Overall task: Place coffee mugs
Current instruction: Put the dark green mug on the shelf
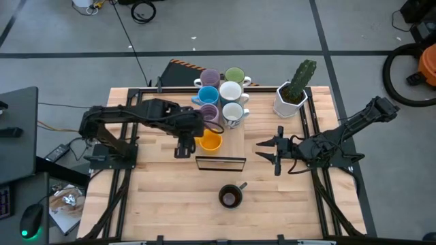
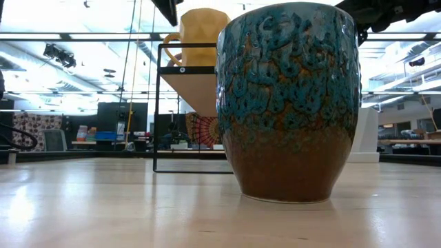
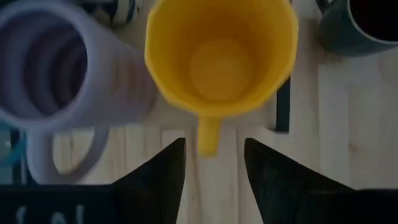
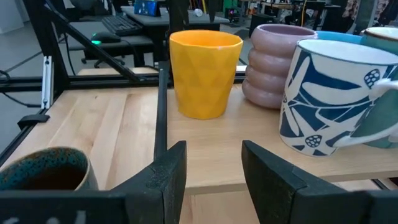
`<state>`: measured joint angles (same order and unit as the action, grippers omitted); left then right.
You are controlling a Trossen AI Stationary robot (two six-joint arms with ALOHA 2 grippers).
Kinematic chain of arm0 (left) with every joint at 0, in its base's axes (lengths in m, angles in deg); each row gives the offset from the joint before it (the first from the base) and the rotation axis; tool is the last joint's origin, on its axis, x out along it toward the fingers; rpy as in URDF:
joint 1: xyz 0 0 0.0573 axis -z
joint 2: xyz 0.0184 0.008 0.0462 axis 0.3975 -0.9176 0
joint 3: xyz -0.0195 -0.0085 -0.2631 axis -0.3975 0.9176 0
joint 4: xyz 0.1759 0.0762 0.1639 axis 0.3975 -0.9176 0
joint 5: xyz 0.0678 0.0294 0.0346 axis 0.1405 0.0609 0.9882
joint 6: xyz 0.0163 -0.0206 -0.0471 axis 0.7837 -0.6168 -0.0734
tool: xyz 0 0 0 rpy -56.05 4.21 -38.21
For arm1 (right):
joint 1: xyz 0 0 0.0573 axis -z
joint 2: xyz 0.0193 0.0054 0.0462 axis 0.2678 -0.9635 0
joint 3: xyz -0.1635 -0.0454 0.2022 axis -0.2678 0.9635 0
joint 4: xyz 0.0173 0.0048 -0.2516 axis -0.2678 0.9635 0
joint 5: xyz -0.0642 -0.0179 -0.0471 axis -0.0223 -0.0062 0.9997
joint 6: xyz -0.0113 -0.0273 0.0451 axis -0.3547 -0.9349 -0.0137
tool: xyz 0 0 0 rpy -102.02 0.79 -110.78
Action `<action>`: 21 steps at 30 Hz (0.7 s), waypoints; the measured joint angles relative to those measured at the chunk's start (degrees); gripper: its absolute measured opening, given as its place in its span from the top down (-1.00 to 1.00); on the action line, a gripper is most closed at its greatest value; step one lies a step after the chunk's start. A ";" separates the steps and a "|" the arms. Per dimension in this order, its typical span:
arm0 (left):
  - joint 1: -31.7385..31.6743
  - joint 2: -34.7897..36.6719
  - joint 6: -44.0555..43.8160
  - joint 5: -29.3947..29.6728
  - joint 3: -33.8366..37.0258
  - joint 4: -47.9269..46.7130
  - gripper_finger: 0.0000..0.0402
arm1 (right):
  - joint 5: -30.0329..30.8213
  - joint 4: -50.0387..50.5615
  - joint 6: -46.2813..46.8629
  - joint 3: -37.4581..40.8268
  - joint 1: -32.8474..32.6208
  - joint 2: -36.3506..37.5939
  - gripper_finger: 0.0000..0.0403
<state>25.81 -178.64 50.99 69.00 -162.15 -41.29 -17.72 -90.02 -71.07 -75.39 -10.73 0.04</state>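
Bright, even ceiling light fills my workspace. My left wrist view is blurred; the yellow mug (image 3: 221,59) looks soft. Ceiling-light glare washes the low view behind the dark mug (image 2: 288,103).

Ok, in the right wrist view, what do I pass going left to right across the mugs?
Dark teal mug at the near left, then orange mug, lilac ribbed mug, white mug with blue pattern.
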 joint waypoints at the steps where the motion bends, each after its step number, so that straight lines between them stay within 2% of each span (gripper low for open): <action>1: 0.31 0.90 -0.55 -0.01 1.12 0.20 0.17 | 0.00 0.18 -0.01 0.02 -0.28 -0.01 0.21; 7: 3.68 11.09 -3.54 0.27 15.65 10.85 0.27 | -0.79 -0.67 -1.90 0.02 -4.19 -0.21 0.21; 10: 5.33 17.31 -5.99 3.17 22.77 16.07 0.29 | -1.24 -5.34 -5.33 0.02 -6.63 -1.59 0.21; 14: 6.98 25.13 -10.12 6.79 32.37 24.64 0.29 | -1.31 -11.30 -10.64 -0.43 -8.67 -5.75 0.21; 21: 9.69 34.66 -12.71 7.09 49.97 43.38 0.29 | -1.44 -11.15 -11.07 -5.78 -8.76 -14.86 0.21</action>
<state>35.50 -143.98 38.28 76.10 -112.18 2.10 -19.16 -101.17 -82.14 -81.18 -19.49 -14.83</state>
